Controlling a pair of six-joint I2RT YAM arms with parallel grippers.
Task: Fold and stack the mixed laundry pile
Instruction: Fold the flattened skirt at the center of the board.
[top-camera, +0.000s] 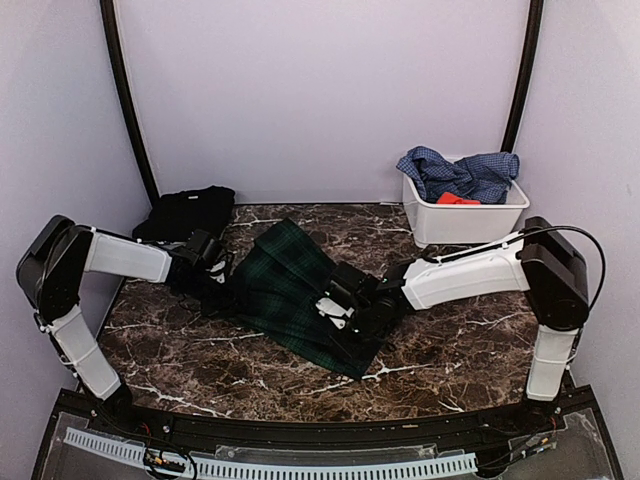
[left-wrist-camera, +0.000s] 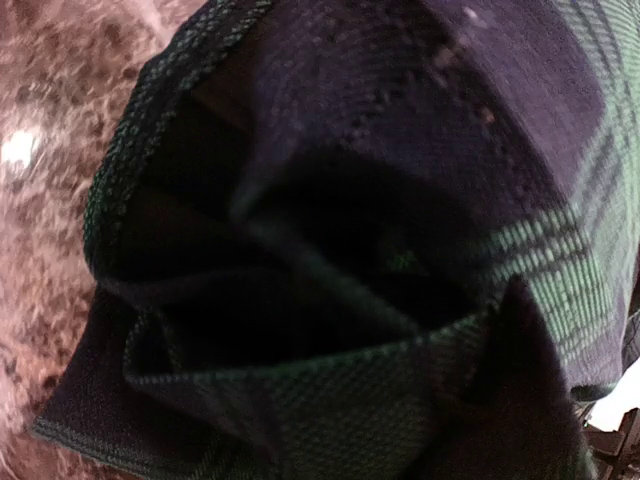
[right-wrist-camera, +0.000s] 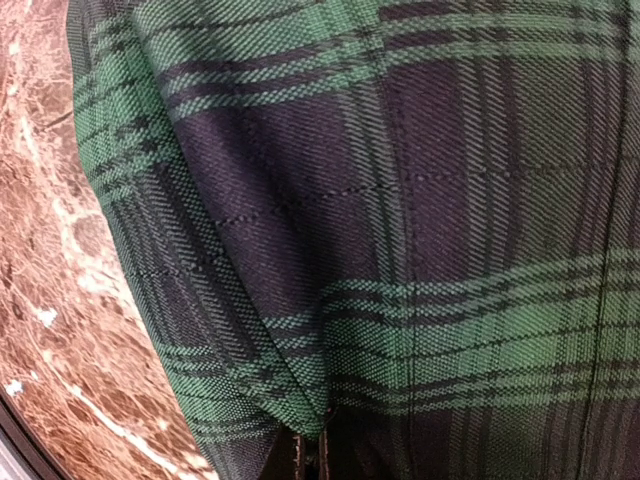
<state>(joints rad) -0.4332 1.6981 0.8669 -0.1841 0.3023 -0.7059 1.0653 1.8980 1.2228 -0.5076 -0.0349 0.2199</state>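
Note:
A dark green-navy plaid garment (top-camera: 285, 275) lies partly folded in the middle of the marble table (top-camera: 460, 345). My left gripper (top-camera: 214, 268) is at its left edge, shut with the cloth bunched around it. In the left wrist view the plaid garment (left-wrist-camera: 420, 150) fills the picture and hides the fingers. My right gripper (top-camera: 336, 306) rests on the garment's right side. In the right wrist view the right gripper (right-wrist-camera: 322, 462) pinches a fold of the plaid garment (right-wrist-camera: 420, 200). A plain black garment (top-camera: 186, 212) lies folded at the back left.
A white plastic bin (top-camera: 470, 222) stands at the back right, holding a blue checked shirt (top-camera: 462, 172) and a small red-orange piece (top-camera: 457, 199). Curtain walls close in the back and both sides.

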